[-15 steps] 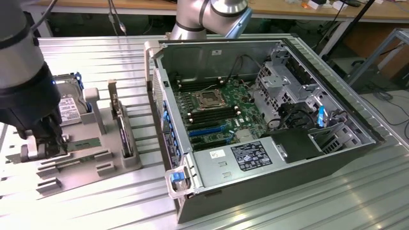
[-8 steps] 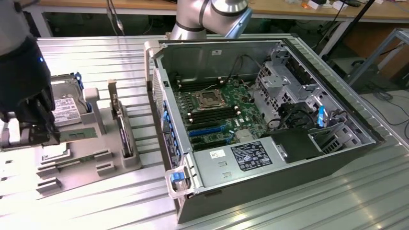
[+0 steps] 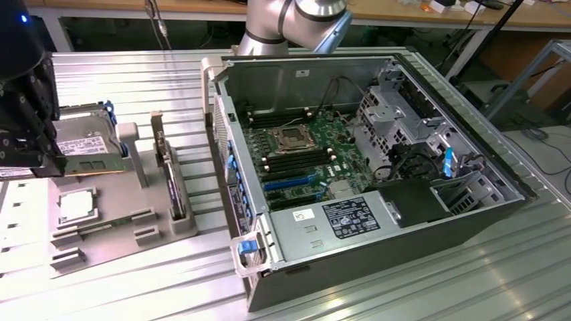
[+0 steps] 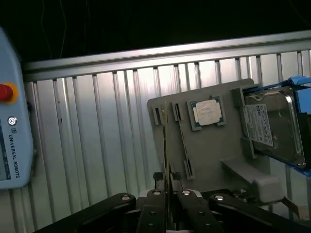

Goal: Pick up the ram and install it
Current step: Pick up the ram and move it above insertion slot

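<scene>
At the exterior view's left edge, the gripper [image 3: 27, 154] is hanging above the gray parts tray [image 3: 116, 233], well apart from the open computer case [image 3: 357, 80], where the motherboard [image 3: 303, 160] is lying face up with its slots exposed. The tray is keeping each part in its own cradle: the hard drive [image 3: 85, 146] is lying flat, the expansion card [image 3: 170, 177] is standing on edge and the processor [image 3: 76, 204] is sitting in a shallow pocket, so each is offering a side to grasp.

Through the wrist view, I am seeing the gripper [image 4: 168, 187] pinched narrow on the ram [image 4: 165, 145], which is showing edge-on as a thin line running away from the fingers [image 4: 148, 218] over the tray [image 4: 214, 151]. I am judging the grip to be on the stick's flat faces, leaving its contact edge free. It is clear of its cradle.
</scene>
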Controlling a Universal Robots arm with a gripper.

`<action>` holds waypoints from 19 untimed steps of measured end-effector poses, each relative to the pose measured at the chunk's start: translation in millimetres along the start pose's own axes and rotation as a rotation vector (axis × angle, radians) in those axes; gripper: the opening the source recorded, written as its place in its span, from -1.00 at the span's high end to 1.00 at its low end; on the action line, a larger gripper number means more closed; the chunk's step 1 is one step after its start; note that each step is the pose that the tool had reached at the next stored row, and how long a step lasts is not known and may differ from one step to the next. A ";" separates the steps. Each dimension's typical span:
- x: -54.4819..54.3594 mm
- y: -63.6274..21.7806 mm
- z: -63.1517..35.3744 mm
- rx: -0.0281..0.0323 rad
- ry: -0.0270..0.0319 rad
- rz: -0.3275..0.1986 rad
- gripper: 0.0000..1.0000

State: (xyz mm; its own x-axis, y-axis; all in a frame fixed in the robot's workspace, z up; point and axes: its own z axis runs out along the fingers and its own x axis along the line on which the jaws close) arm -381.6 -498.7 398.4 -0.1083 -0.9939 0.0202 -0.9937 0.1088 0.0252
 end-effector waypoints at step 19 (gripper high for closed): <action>-15.5 -141.8 -4.0 -0.0007 -0.0030 -0.005 0.70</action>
State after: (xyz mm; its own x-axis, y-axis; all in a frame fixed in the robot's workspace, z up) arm -238.9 -498.6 398.5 -0.1035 -0.9945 0.0171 -0.9942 0.1039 0.0260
